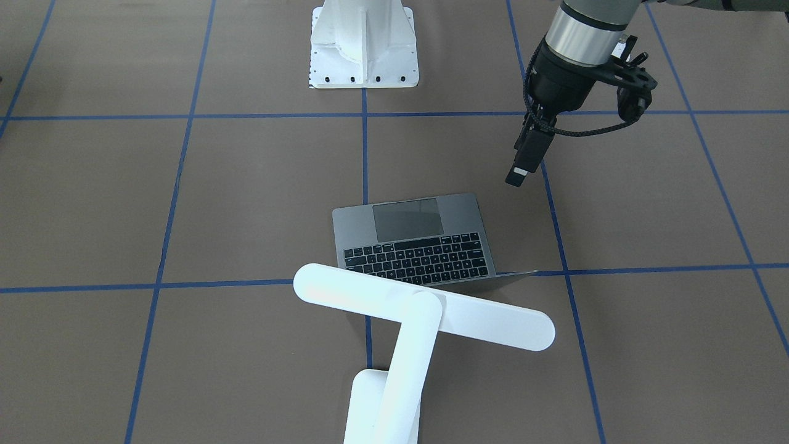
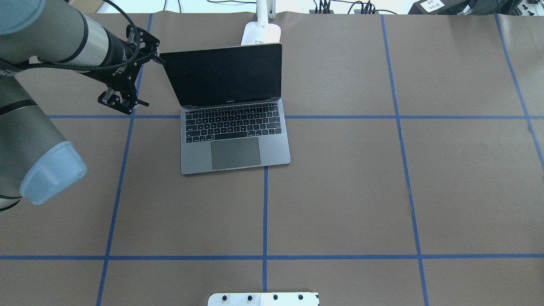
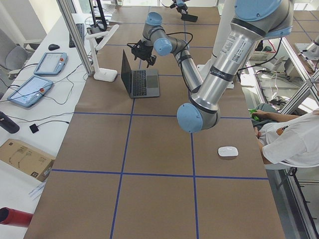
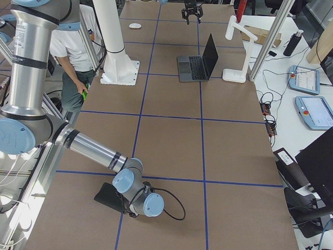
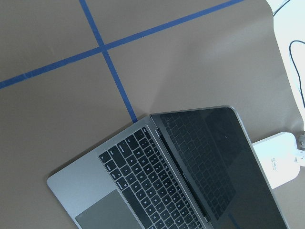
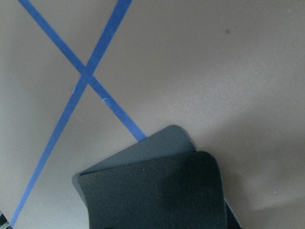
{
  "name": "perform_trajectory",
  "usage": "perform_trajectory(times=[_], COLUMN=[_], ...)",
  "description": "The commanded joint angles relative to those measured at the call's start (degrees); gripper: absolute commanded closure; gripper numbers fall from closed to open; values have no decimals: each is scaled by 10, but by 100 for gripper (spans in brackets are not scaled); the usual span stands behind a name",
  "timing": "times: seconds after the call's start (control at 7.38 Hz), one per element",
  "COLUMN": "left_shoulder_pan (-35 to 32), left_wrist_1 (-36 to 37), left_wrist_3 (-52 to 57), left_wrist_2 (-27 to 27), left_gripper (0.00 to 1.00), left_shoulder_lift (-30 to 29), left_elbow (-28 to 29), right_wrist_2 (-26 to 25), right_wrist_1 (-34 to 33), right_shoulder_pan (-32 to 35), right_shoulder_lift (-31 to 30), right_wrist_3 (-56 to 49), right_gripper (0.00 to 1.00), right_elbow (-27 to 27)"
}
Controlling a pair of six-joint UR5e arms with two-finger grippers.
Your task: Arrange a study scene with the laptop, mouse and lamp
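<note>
Laptop (image 2: 233, 127) stands open, centre-left of the overhead view, lamp (image 1: 425, 311) behind its lid; mouse (image 3: 228, 151) lies well apart, lower right in the left-side view. Smooth, light, probably slippery: grip its sides. Left gripper (image 1: 525, 161) jaws look open, empty; right gripper's I cannot tell.

Dk-grey laptop (image 2: 235, 144), blk keys; white lamp (image 1: 425, 308); white mouse (image 3: 228, 151).
</note>
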Motion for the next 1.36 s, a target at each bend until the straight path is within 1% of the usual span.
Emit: perform_trajectory(times=[0.0, 0.14, 0.27, 0.41, 0.54, 0.68, 0.81, 0.95, 1.08, 1.22], left_shoulder_pan=[1, 2, 4, 4, 5, 5, 5, 4, 5, 4], left_wrist_1=[9, 9, 9, 9, 10, 10, 10, 11, 11, 11], left_wrist_3=[0, 0, 0, 0, 0, 0, 0, 0, 0, 0], left_wrist_2=[2, 14, 16, 16, 16, 17, 17, 16, 16, 16], left_gripper=[7, 7, 7, 7, 7, 7, 7, 7, 7, 7], left_shoulder_lift=[-4, -4, -4, -4, -5, -4, -5, -5, -5, -6], left_elbow=[-2, -2, -2, -2, -2, -2, -3, -7, -6, -7], right_wrist_2=[7, 15, 25, 33, 43, 43, 44, 49, 67, 69], right_wrist_1=[-15, -15, -16, -16, -17, -17, -17, -34, -60, -104], right_shoulder_pan=[-1, -1, -1, -1, -2, -2, -2, -2, -2, -2], right_shoulder_lift=[-1, -1, -1, -1, 0, 0, 2, 10, 22, 49], right_wrist_3=[0, 0, 1, 2, 3, 3, 3, 3, 3, 3], right_gripper=[48, 75, 77, 77, 82, 94, 100, 100, 100, 100], right_elbow=[0, 0, 0, 1, 1, 1, 6, 12, 17, 22])
